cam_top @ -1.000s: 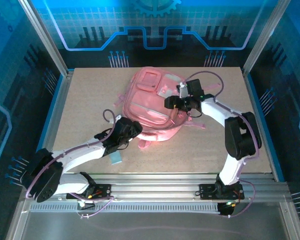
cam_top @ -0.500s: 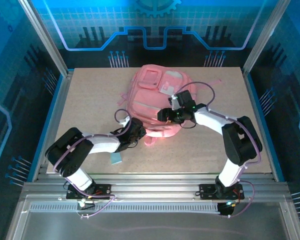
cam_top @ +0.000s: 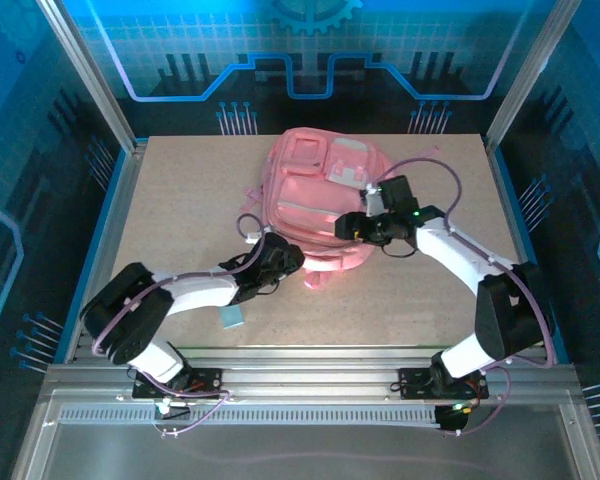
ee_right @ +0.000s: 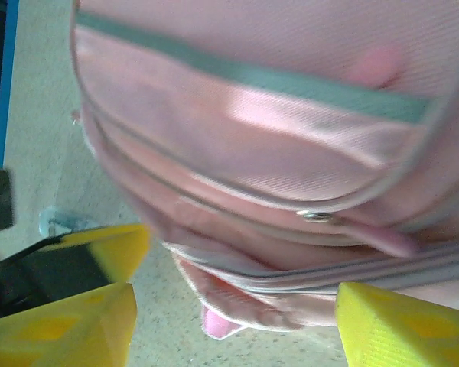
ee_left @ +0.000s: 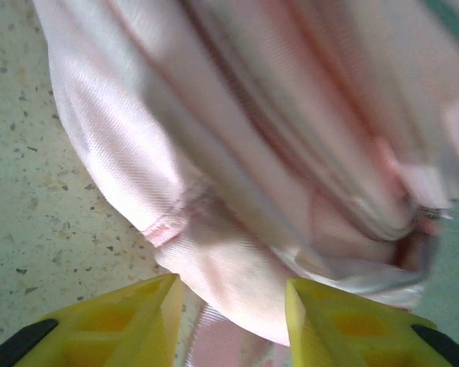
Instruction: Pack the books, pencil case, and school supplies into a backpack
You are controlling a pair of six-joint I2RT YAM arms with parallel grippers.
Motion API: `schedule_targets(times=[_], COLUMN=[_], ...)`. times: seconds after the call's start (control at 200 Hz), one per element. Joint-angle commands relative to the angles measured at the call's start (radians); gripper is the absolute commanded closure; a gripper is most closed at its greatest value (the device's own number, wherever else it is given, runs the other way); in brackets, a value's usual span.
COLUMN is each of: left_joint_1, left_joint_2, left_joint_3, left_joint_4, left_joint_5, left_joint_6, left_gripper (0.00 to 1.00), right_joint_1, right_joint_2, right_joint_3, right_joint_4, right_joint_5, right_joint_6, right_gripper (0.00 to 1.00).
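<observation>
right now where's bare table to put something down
Bare table left of the backpack, out to the table edge; also the near middle between the left arm and right arm. Crowded at the backpack's near end, where both arms reach.

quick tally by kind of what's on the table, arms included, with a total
large pink fabric backpack: 1
small pale blue flat rectangle: 1
white and black robot arms: 2, left arm, right arm
total: 4
</observation>
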Motion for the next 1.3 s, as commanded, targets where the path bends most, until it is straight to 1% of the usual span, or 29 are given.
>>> schedule_targets(times=[0.0, 0.07, 0.13, 0.24, 0.315, 0.415, 0.525, 0.64, 0.66, 0.74, 0.77, 0.79, 0.92, 1.116, 1.231, 1.291], left_joint_1=[-0.004, -0.003, -0.007, -0.018, -0.034, -0.054, -0.075, -0.095, -0.096, -0.102, -0.103, -0.104, -0.11, -0.113, -0.113, -0.113], left_joint_2=[-0.092, -0.114, -0.115, -0.082, -0.049, -0.007, 0.038, 0.094, 0.103, 0.134, 0.142, 0.148, 0.167, 0.179, 0.184, 0.197], left_joint_3=[0.051, 0.089, 0.123, 0.174, 0.205, 0.237, 0.272, 0.323, 0.332, 0.356, 0.363, 0.367, 0.389, 0.439, 0.443, 0.452], left_joint_4=[-0.127, -0.174, -0.199, -0.195, -0.185, -0.168, -0.144, -0.156, -0.158, -0.162, -0.166, -0.168, -0.179, -0.262, -0.275, -0.274], left_joint_5=[-0.013, 0.012, 0.04, 0.089, 0.102, 0.109, 0.131, 0.143, 0.145, 0.147, 0.143, 0.139, 0.121, 0.066, 0.031, 0.016], left_joint_6=[0.145, 0.203, 0.242, 0.266, 0.267, 0.261, 0.255, 0.262, 0.263, 0.27, 0.273, 0.275, 0.291, 0.309, 0.285, 0.258], left_gripper=[0.56, 0.53, 0.51, 0.47, 0.47, 0.46, 0.43, 0.4, 0.4, 0.39, 0.39, 0.39, 0.39, 0.36, 0.34, 0.33], right_joint_1=[-0.056, -0.083, -0.098, -0.101, -0.1, -0.1, -0.098, -0.095, -0.094, -0.091, -0.093, -0.094, -0.103, -0.097, -0.091, -0.089], right_joint_2=[-0.027, 0.007, 0.053, 0.136, 0.187, 0.23, 0.24, 0.263, 0.269, 0.272, 0.271, 0.268, 0.237, 0.146, 0.115, 0.114], right_joint_3=[0.015, 0.04, 0.066, 0.091, 0.098, 0.102, 0.072, 0.062, 0.063, 0.059, 0.058, 0.06, 0.082, 0.099, 0.099, 0.096], right_joint_4=[-0.025, -0.005, 0.018, 0.086, 0.12, 0.13, 0.167, 0.215, 0.221, 0.264, 0.277, 0.281, 0.269, 0.265, 0.253, 0.264], right_joint_5=[0.005, 0.009, -0.006, -0.047, -0.056, -0.021, 0.014, -0.03, -0.042, -0.103, -0.122, -0.131, -0.15, -0.162, -0.133, -0.138], right_joint_6=[-0.038, -0.046, -0.047, -0.013, 0.014, 0.031, 0.048, 0.08, 0.084, 0.114, 0.13, 0.14, 0.19, 0.228, 0.227, 0.24], right_gripper=[0.3, 0.31, 0.35, 0.56, 0.61, 0.62, 0.54, 0.53, 0.56, 0.77, 0.89, 1.0, 1.0, 1.0, 1.0, 1.0])
